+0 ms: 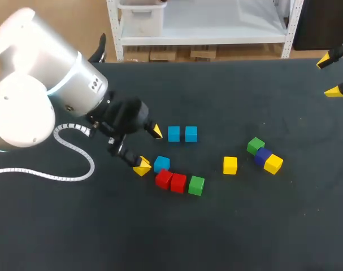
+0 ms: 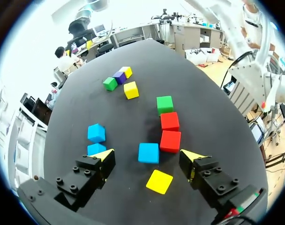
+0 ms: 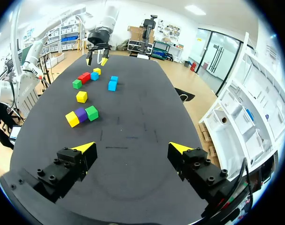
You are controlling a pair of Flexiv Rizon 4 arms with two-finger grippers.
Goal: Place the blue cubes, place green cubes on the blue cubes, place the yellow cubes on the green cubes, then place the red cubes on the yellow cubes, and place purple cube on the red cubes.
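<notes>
I see the black counter (image 1: 244,226). My left end effector (image 1: 148,149) hangs spread apart, and the right end effector (image 1: 331,75) is likewise spread at 2 o'clock. A yellow cube (image 2: 159,181) lies loose below the left one. A blue cube (image 1: 161,164) and red cubes (image 1: 164,178) crowd it at 4 o'clock. The purple cube (image 1: 263,155) is at 3 o'clock.
</notes>
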